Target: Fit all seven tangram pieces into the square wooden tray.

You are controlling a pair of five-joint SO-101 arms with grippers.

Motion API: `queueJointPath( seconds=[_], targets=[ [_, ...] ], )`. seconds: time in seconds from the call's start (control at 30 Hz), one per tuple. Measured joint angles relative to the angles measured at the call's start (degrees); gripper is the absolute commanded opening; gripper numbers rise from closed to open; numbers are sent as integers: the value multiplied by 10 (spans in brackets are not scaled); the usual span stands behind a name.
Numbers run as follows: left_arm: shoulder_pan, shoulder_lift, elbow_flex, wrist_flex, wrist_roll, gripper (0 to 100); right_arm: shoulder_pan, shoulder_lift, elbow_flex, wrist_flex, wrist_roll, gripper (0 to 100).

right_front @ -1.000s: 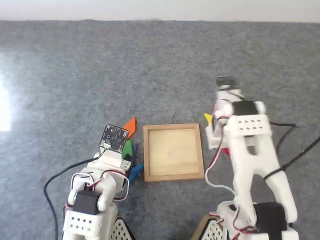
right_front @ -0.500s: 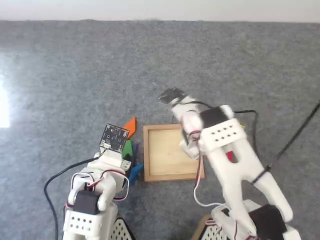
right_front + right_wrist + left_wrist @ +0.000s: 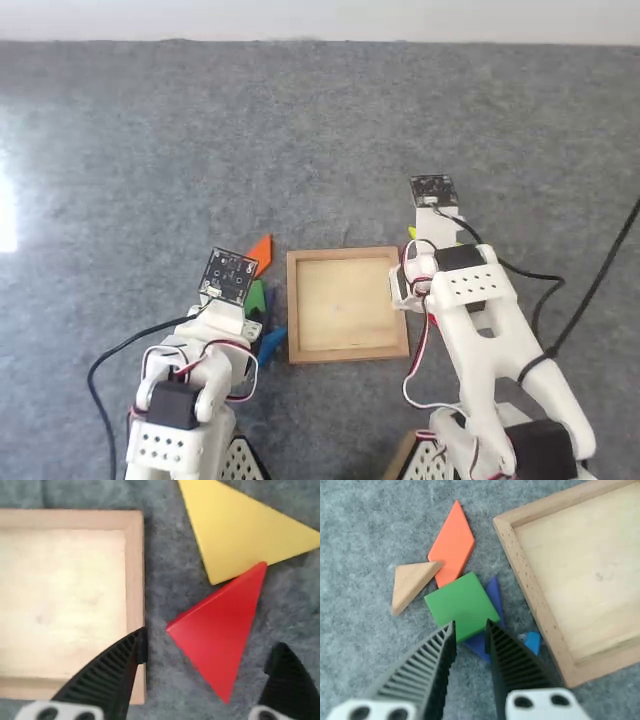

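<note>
Beside tray [image 3: 134,580], right pincer [image 3: 211,647] gapes wide over red triangle [image 3: 220,630]: likely thin, stiff, light, slick; grip across straight edges. Left pincer [image 3: 470,632] narrow above green square [image 3: 459,604].

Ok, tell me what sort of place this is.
Likely a tabletop robotics test bench: a small white left arm and right arm with exposed wires, a grey carpet-like surface, and a square wooden tray beside loose tangram pieces like the green square.
</note>
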Motion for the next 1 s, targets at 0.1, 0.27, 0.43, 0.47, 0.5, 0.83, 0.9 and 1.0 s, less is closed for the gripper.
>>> queueJointPath(
  seconds=[0.1, 0.27, 0.43, 0.47, 0.5, 0.83, 0.9, 1.0],
  targets=[
    [0, 0, 0, 0, 0, 92, 18, 0, 0, -3, -8, 372],
    [0, 0, 0, 0, 0, 92, 67, 0, 24, -18, -10, 336],
    [0, 0, 0, 0, 0, 92, 67, 0, 40, -36, -10, 336],
    [0, 0, 0, 0, 0, 92, 67, 0, 40, -37, -10, 336],
    [0, 0, 0, 0, 0, 92, 64, 0, 40, -39, -10, 336],
    [0, 0, 0, 0, 0, 92, 16, 0, 40, -41, -11, 336],
    [0, 0, 0, 0, 0, 92, 12, 0, 40, -41, -17, 336],
    [0, 0, 0, 0, 0, 92, 11, 11, 40, -49, -47, 336]
  ],
)
